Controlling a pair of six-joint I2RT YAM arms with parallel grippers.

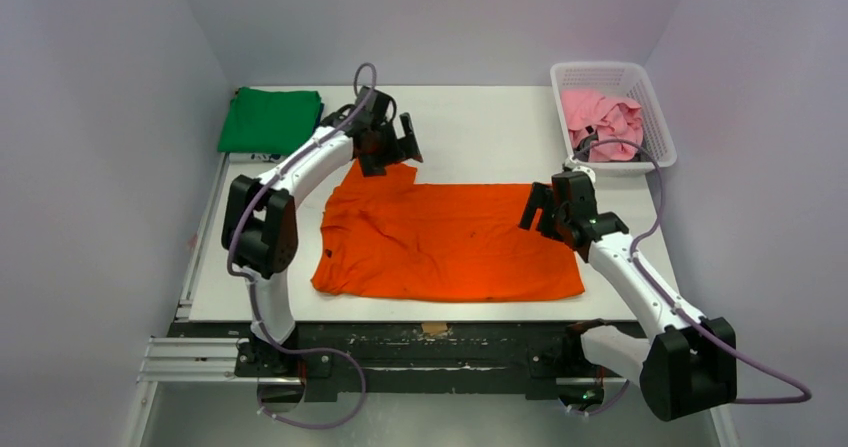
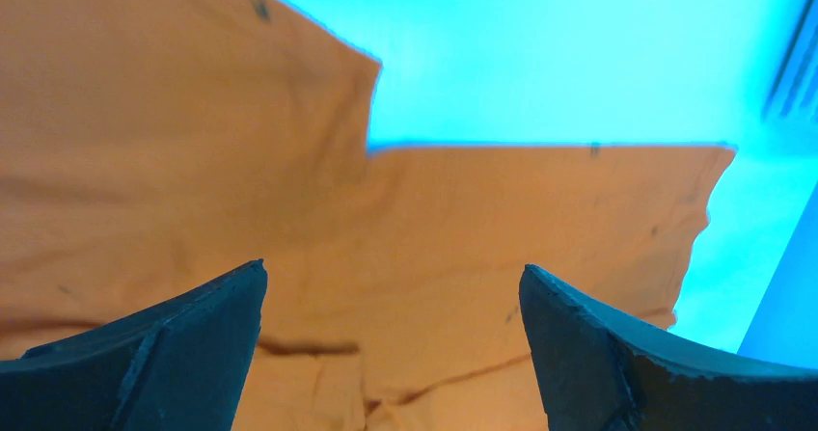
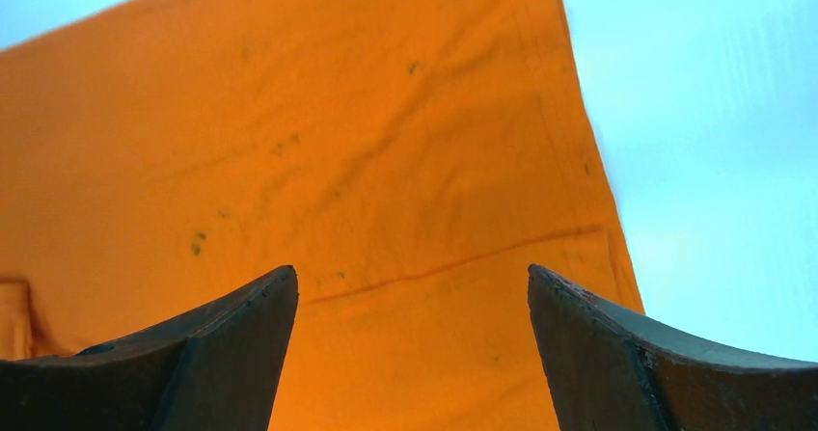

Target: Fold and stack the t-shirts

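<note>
The bright orange t-shirt (image 1: 450, 242) lies spread flat in the middle of the table, one sleeve sticking out at its far left. My left gripper (image 1: 395, 147) hovers open and empty over that sleeve; the left wrist view shows the orange t-shirt (image 2: 289, 190) below the spread fingers (image 2: 222, 325). My right gripper (image 1: 540, 212) hovers open and empty over the shirt's far right corner, seen in the right wrist view (image 3: 338, 161). A green t-shirt (image 1: 270, 120) lies folded at the far left. A pink t-shirt (image 1: 603, 117) lies crumpled in the basket. The dark blue t-shirt peeks out from under the green one.
The white plastic lattice basket (image 1: 655, 122) stands at the far right corner. White walls enclose the table on three sides. A metal rail (image 1: 200, 357) runs along the near left edge by the arm bases.
</note>
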